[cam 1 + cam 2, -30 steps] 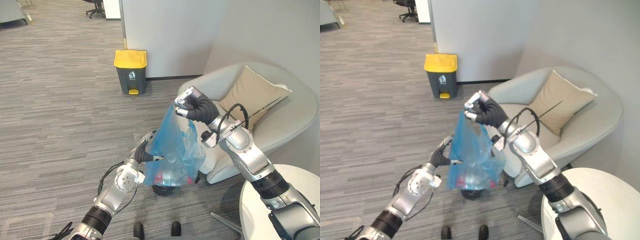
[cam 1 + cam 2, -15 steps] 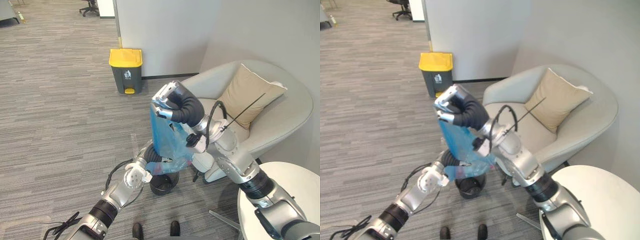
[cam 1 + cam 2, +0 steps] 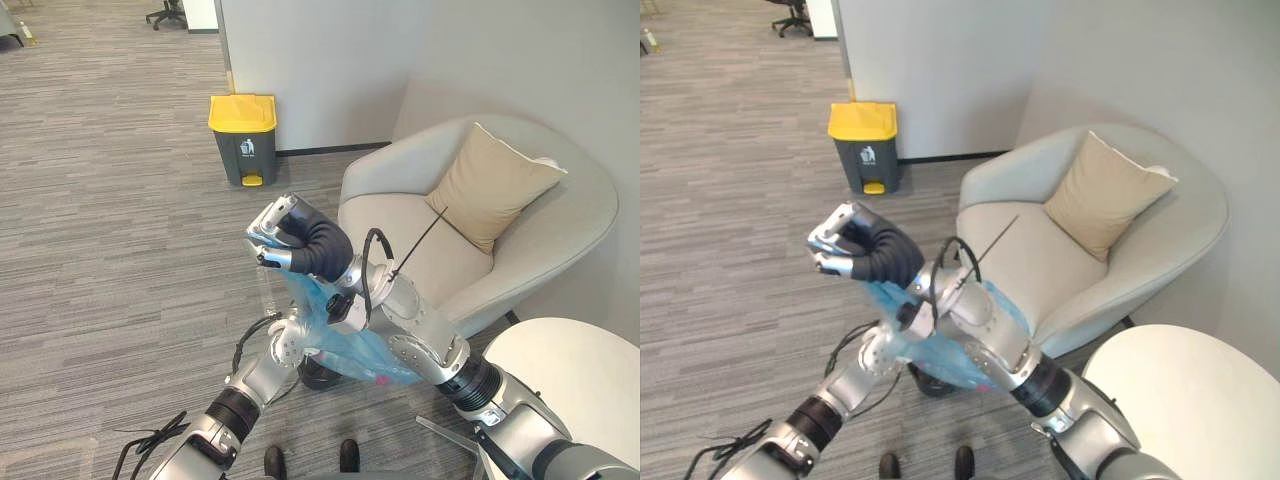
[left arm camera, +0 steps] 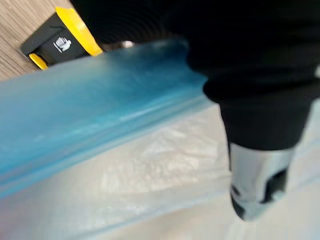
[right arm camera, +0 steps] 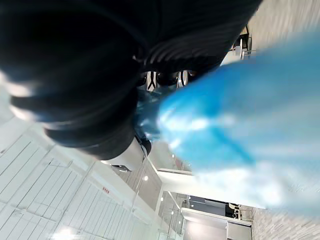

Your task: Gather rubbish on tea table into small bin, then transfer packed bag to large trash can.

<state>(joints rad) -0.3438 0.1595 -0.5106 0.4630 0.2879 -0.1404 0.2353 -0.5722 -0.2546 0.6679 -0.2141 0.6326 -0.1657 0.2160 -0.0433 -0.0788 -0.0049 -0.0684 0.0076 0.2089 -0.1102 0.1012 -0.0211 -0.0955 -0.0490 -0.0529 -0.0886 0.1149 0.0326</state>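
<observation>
Your right hand (image 3: 287, 236) is clenched on the blue bag (image 3: 345, 358) top. For the left hand (image 3: 293, 338) below it, I cannot tell the grip. Beyond them a yellow-lidded bin (image 3: 243, 138) stands on grey carpet (image 3: 110, 230).

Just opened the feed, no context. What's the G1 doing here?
It is handling the packed rubbish bag. The right hand, raised, is closed on the top of the blue bag, which hangs with rubbish inside, right over the small black bin on the floor beside the armchair. The left hand is at the bag's lower side. The large trash can, yellow lid shut, stands well apart from the bag, so the transfer is not yet done.
</observation>
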